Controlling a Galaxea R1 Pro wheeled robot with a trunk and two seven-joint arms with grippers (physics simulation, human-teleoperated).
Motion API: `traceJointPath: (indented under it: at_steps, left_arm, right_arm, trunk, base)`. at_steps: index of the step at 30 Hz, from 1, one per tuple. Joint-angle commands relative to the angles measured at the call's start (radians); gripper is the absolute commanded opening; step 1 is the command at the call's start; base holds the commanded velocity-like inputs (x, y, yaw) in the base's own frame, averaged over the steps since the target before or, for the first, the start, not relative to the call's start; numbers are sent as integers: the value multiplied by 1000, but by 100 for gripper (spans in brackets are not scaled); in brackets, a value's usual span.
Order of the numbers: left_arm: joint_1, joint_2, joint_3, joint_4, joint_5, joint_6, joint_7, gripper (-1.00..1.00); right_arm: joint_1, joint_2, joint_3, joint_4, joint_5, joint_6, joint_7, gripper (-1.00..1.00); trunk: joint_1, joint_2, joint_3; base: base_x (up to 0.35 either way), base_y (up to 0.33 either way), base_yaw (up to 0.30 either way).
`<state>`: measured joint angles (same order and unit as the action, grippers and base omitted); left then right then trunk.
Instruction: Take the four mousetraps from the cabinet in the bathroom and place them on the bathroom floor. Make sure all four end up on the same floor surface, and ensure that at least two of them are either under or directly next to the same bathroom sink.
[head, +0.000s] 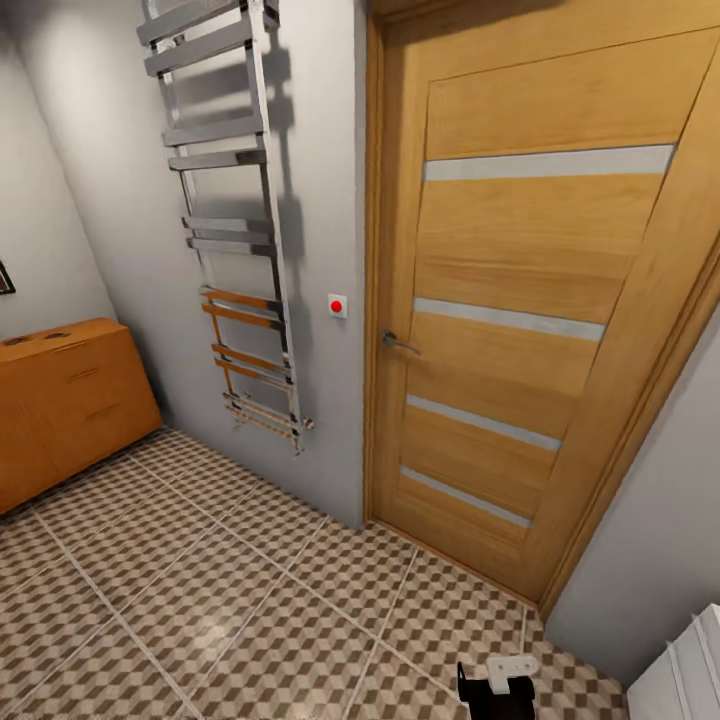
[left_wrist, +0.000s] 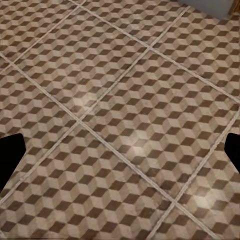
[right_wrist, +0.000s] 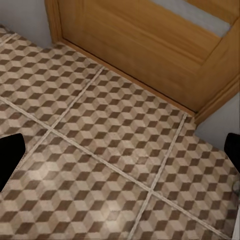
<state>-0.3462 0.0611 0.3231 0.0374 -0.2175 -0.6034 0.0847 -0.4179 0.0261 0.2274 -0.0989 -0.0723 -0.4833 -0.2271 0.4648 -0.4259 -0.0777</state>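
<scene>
Cabinet (head: 60, 400) at frame's left edge, drawers shut. Mousetraps likely light, stiff, snappy: grip board edges. Both grippers' fingers spread, empty over bathroom floor (left_wrist: 120, 125).

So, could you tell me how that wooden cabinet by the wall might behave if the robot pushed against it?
The cabinet looks wide, low and flat-based on the tiled floor, so it probably wouldn't tip. It likely is heavy and stiff, resisting a shove. Its drawers might slide if pulled by their handles.

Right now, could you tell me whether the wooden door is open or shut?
Shut: the wooden door sits flush in its frame, no gap showing, its lever handle level.
</scene>
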Motion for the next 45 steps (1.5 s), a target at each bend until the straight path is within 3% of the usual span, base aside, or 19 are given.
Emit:
traceJointPath:
  at_steps: [1,45]
  left_arm:
    - [-2,0,2,4,-11,-6,9,100]
    - [-2,0,2,4,-10,-6,9,100]
  right_arm:
    - [-1,0,9,1,-7,-3,-5,100]
    - [-1,0,9,1,-6,-3,-5,100]
  trunk:
    - [1,-2,-2]
    - [1,-2,-2]
  base:
    - [0,0,260]
    - [0,0,259]
